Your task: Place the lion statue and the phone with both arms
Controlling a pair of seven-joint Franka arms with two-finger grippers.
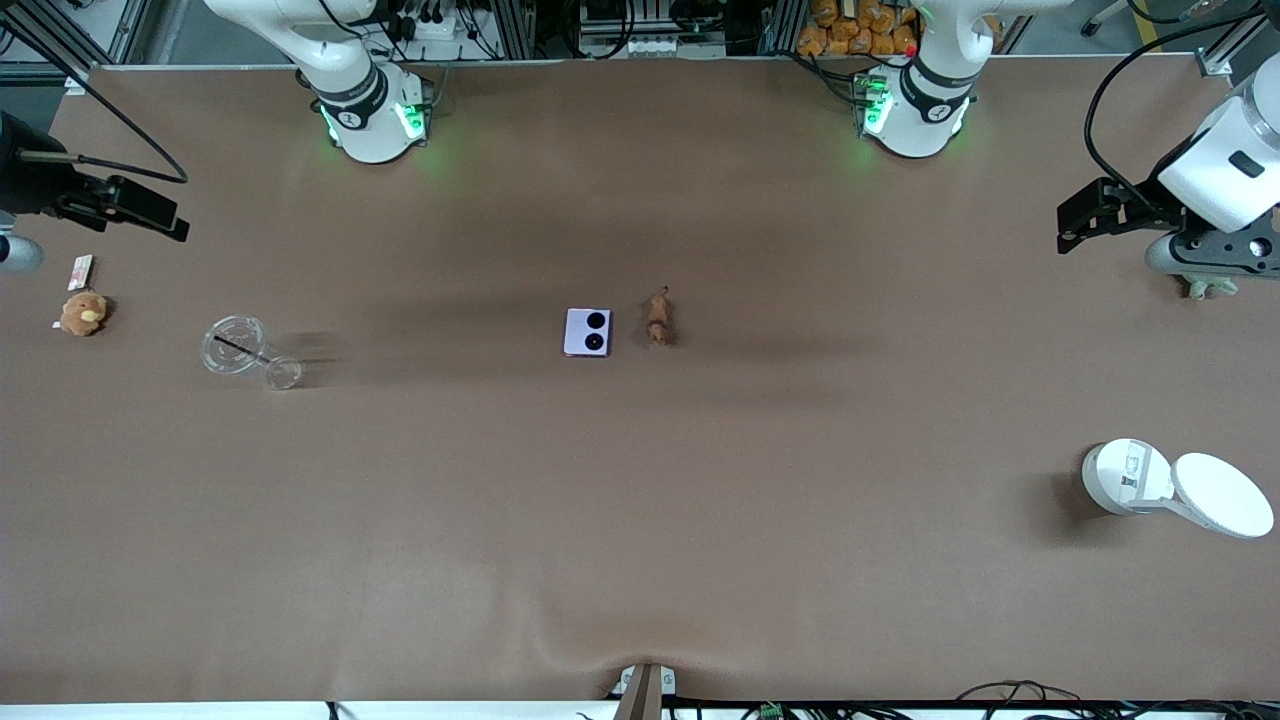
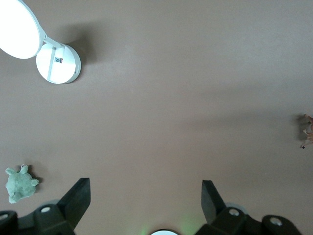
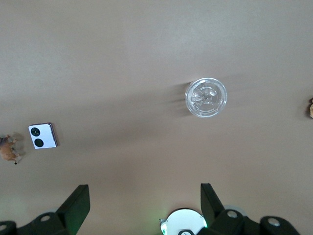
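while both arms wait, left gripper [image 1: 1068, 226] and right gripper [image 1: 165, 222] gape empty.

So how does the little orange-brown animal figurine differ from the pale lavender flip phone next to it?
The orange-brown lion figurine is slender and irregular; the pale lavender folded phone is flat and squarish. The figurine covers less of the table than the phone. The phone shows two round black camera circles; the figurine has legs and a thin tail. Both lie apart, side by side, mid-table, the figurine toward the left arm's end, and neither is held.

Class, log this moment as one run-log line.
phone: mid-table, beside lion statue, apart | left end effector: open, raised at its table end | right end effector: open, raised at its end
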